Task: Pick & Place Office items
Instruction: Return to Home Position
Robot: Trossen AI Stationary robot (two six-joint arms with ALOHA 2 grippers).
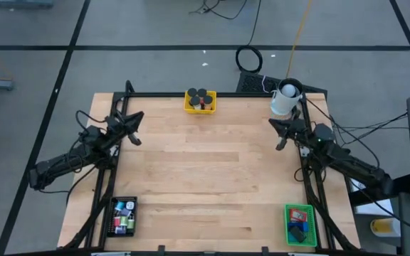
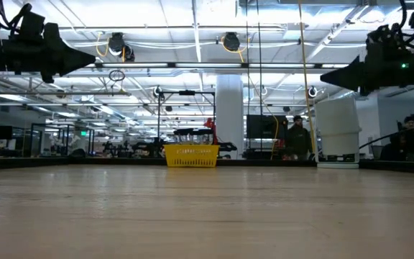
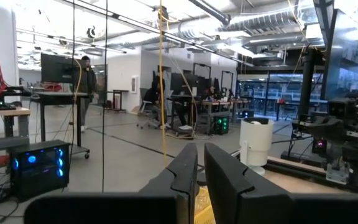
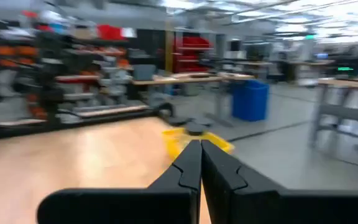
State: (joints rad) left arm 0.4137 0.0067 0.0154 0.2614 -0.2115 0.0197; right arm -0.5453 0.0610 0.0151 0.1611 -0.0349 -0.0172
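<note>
Step in hand: bringing both arms to rest.

Checked the bare counter [image 1: 205, 171] and found nothing loose on it, so judged the sorting essentially complete. Located the office items [image 1: 124, 213] only inside trays:
- blue, white and green pieces in the black tray [image 1: 112, 217], at the corner by the left arm's base
- blue and red pieces in the green tray [image 1: 286, 224], at the corner by the right arm's base
- black round caps in the yellow tray [image 1: 187, 105], mid-way along the far edge

Noted left hand [image 3: 201, 152] clenched to a thin slit, grasping nothing, raised over the counter's left edge. Noted right hand [image 4: 200, 144] clenched tight, likewise empty, raised over the right edge near the white cup [image 1: 285, 99].

To do it well:
- Hold both hands clenched and high.
- Fold back along the side rails without sweeping inward over the trays.
- Move slowly on the right side.

Judged the white cup the main hazard, being near the right hand and likely to tip at a light knock. Watch also the cables [image 1: 347, 128] trailing by the right arm. Expect no obstruction over the counter's middle.

Spotted people [image 2: 297, 140] in the room beyond, well apart from the counter and not reaching in.
</note>
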